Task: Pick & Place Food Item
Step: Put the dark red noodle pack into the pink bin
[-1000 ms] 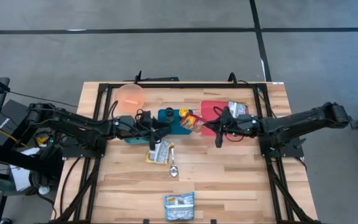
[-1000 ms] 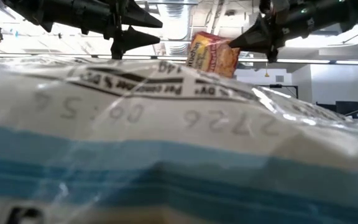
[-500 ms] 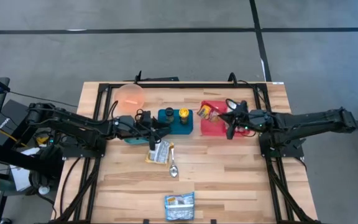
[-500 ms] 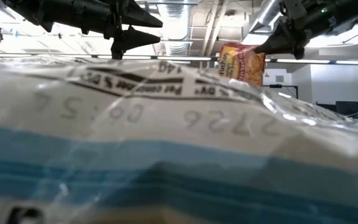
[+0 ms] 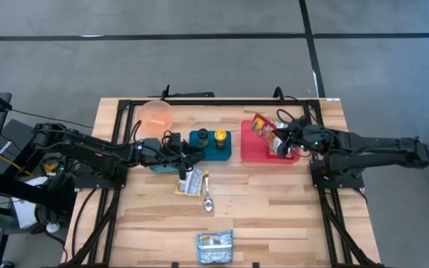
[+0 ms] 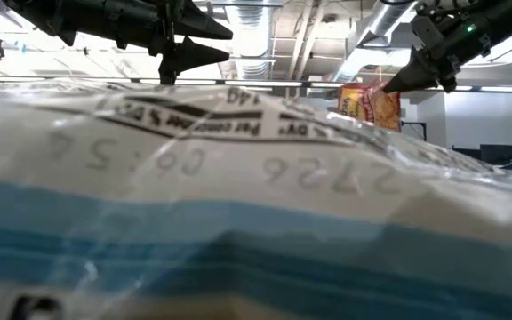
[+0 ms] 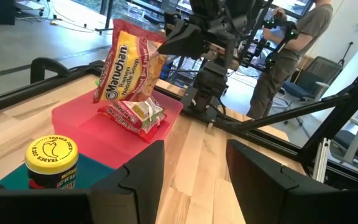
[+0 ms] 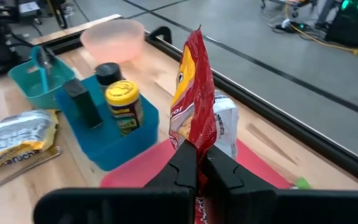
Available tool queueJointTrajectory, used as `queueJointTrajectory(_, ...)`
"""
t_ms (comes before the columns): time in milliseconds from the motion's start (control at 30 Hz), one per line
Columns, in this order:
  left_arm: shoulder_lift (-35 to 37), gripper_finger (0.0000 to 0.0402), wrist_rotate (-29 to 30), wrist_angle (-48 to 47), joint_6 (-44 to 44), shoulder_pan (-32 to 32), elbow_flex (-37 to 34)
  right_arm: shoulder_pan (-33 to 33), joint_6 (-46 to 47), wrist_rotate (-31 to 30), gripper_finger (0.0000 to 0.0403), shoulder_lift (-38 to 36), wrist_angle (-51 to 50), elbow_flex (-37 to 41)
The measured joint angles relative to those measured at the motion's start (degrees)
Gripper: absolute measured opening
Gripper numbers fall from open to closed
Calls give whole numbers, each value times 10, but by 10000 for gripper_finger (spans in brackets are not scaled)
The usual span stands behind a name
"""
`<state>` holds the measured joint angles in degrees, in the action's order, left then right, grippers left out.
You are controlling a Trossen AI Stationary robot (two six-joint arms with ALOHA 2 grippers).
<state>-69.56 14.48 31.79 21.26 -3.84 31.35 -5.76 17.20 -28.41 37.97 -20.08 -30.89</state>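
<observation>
A red and yellow ramen packet [image 5: 260,125] hangs over the red tray [image 5: 253,152] at the table's far right, with my right gripper [image 5: 277,140] shut on it. In the left wrist view the ramen packet [image 7: 128,62] stands on edge above a second packet [image 7: 135,116] lying flat on the red tray [image 7: 79,118]. My left gripper [image 5: 189,153] is open and holds nothing, hovering level beside the teal tray [image 5: 211,152]; its fingers [image 7: 135,180] frame bare wood. My right gripper pinches the ramen packet's sealed edge [image 8: 194,142] between its two fingers, coming from the table's right and slanting a little downward. The packet stands on edge, sticking out ahead of the fingers toward the left. Whether its lower corner [image 7: 104,96] touches the packet below, I cannot tell.
The teal tray holds a yellow-lidded jar [image 8: 124,106] and a black-lidded jar [image 8: 107,73]. A pink bowl [image 5: 156,113] sits far left. A silver packet [image 5: 191,181], a spoon [image 5: 207,202] and a blue packet [image 5: 214,247] lie nearer. A person [image 7: 291,43] stands beyond the table.
My right gripper has drawn back toward the table's right edge with the ramen packet, carrying it from above the teal tray's right end to above the red tray, and has tipped more steeply downward. The packet stays lifted in the shut fingers.
</observation>
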Motion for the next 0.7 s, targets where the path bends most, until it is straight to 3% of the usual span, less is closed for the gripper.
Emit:
queueJointTrajectory(367, 0, 163, -14, -1, -29, 0, 0, -44, 4, 52, 0, -13, -12, 0)
queueJointTrajectory(700, 0, 163, -55, 0, -35, 0, 0, -112, 19, 169, 0, -13, -29, 0)
